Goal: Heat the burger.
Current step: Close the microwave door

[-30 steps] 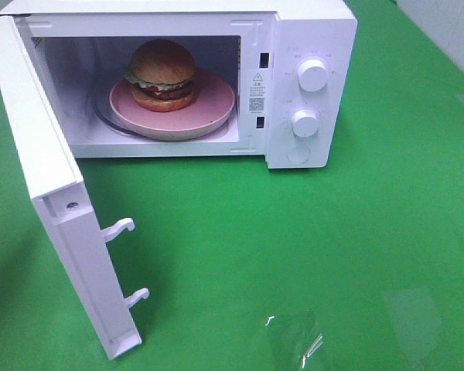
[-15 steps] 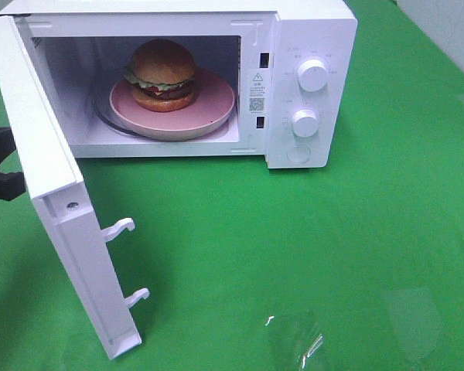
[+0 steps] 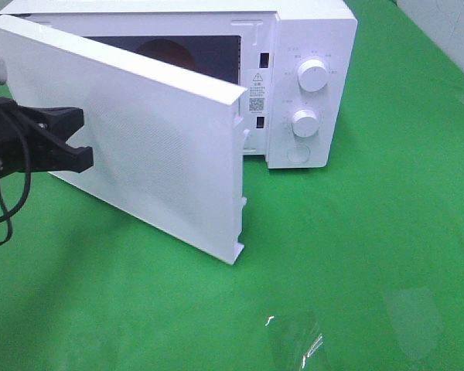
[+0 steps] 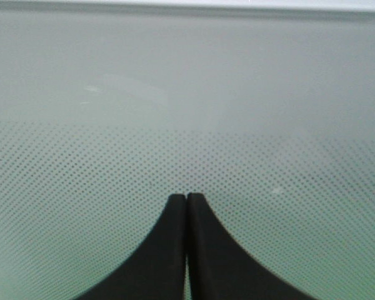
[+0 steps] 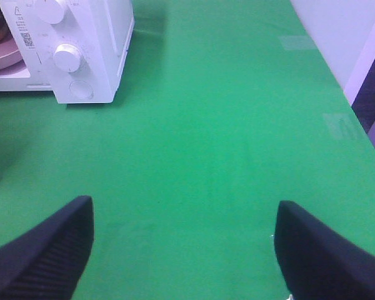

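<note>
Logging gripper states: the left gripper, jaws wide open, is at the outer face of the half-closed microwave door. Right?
No: the left gripper is shut, as the left wrist view shows. It is at the outer face of the half-closed microwave door.

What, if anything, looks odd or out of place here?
Nothing looks broken or spilled. The microwave door stands half shut, with the closed left hand right at its outer face. The only stray thing is a scrap of clear film on the green table, near the front edge.
</note>
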